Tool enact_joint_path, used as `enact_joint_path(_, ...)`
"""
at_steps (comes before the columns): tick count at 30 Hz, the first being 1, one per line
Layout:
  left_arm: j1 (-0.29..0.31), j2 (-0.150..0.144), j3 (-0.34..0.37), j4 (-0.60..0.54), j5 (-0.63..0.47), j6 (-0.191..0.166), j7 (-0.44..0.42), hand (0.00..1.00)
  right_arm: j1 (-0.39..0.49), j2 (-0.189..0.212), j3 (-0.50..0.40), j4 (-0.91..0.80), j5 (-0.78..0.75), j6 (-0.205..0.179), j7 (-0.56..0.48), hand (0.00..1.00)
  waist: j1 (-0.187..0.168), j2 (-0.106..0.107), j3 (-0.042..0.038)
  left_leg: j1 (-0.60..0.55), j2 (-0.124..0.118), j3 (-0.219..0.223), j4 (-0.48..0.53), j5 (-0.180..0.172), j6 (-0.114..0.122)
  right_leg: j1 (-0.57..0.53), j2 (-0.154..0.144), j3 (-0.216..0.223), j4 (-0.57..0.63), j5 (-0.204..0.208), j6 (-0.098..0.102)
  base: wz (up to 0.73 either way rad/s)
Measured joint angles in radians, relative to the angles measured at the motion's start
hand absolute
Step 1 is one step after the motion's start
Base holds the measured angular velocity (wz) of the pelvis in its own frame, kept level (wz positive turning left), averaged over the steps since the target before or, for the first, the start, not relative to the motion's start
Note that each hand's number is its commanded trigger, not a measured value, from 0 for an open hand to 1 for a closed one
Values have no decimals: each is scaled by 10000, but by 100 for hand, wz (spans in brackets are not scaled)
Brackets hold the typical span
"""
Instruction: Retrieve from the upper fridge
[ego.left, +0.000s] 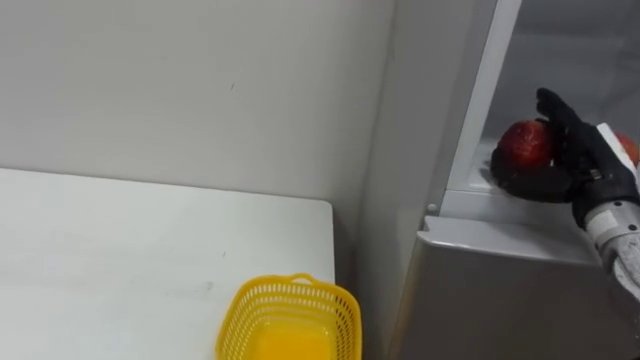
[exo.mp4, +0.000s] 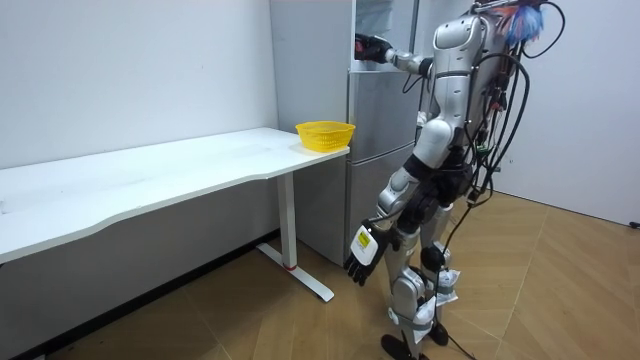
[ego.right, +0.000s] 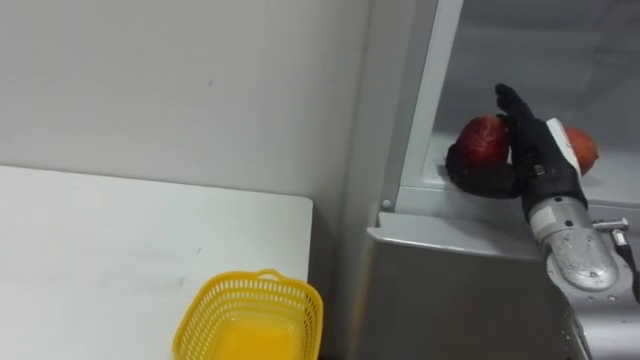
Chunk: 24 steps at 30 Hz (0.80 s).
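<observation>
Yellow basket (ego.left: 295, 298) on table (ego.left: 120, 250); right robot hand (ego.left: 580, 150) curls round red fruit (ego.left: 525, 145) in fridge (ego.left: 500, 290).

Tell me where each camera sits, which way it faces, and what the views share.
Left eye view: on the robot's head, looking down at a white table, yellow plastic mesh basket and open grey fridge; the right hand is cupped open around a round red fruit.
Right eye view: just beside it, same scene, same hand.
Room view: standing off in the room, facing the whole robot at the fridge, left hand hanging open.
All three share the basket, fridge and right hand.
</observation>
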<state>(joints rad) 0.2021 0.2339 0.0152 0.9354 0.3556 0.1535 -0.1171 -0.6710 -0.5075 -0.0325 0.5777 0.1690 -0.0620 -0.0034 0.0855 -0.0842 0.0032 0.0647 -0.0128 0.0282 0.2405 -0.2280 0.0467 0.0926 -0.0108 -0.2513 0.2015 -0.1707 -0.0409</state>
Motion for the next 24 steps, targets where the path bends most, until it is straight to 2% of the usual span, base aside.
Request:
enact_joint_path(6, -44, 5, -21, 0, 0, 1, -20, 0, -165, -165, 131, 443, 48, -14, 462, 0, 20, -33, -4, 89, -4, 5, -9, 2, 1, 85, -2, 18, -10, -4, 3, 0)
enact_joint_path(8, -40, 23, -16, 0, 6, 6, -12, 0, -184, -208, 120, 648, 151, -3, 774, 0, 51, -103, -9, 164, -6, 23, -29, 2, 0, 161, 2, 34, -101, -16, 2, 0)
enact_joint_path(9, -40, 23, -15, 0, 9, 6, -11, 0, -185, -241, 117, 679, 179, 3, 848, 26, 53, -122, -12, 164, -5, 23, -29, 1, 0, 177, 6, 33, -167, -17, 2, 0)
enact_joint_path(10, -38, 23, -17, 0, 11, 21, -11, 0, -186, -321, 125, 749, 206, 11, 1018, 68, 59, -155, -11, 172, -5, 20, -29, 1, 0, 194, 7, 28, -174, -17, 2, 0)
enact_joint_path(11, -37, 23, -17, -2, 9, 79, -9, 0, -195, -389, 126, 766, 221, 95, 1181, 90, 62, -183, -26, 175, -5, 20, -29, 1, 0, 203, 8, 26, -172, -16, 3, 0)
enact_joint_path(12, -37, 25, -17, -4, 9, 116, -3, 0, -216, -406, 126, 778, 222, 143, 1258, 100, 60, -192, -32, 176, -5, 20, -30, 0, 0, 208, 9, 26, -171, -16, 3, 0)
enact_joint_path(24, -81, 186, -28, -34, 2, 383, 54, 0, -779, -487, 18, 1119, 313, 654, 1512, 100, 50, -258, -21, 345, 9, 77, -188, 1, -6, 273, 40, 43, -274, -17, 6, 0)
